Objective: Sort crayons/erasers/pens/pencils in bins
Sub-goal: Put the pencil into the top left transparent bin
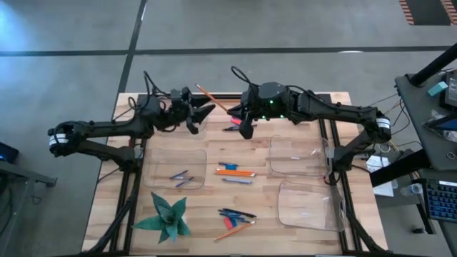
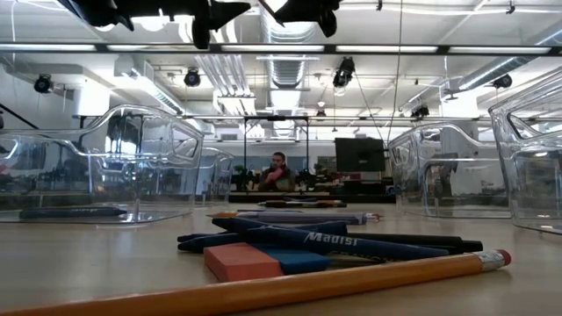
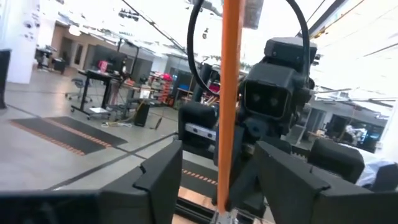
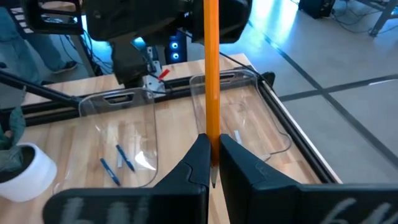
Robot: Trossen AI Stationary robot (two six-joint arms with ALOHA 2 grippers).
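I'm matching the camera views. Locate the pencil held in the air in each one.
High view: raised pencil, slanting between the two arms.
Low view: cannot tell it apart.
Left wrist view: upright, centre.
Right wrist view: upright, centre.
Shared landmark: right end effector, shut on it.

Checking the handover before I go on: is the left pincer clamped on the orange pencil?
No: in the left wrist view the left pincer stands open around the pencil, with gaps on both sides, while the right pincer grips it.
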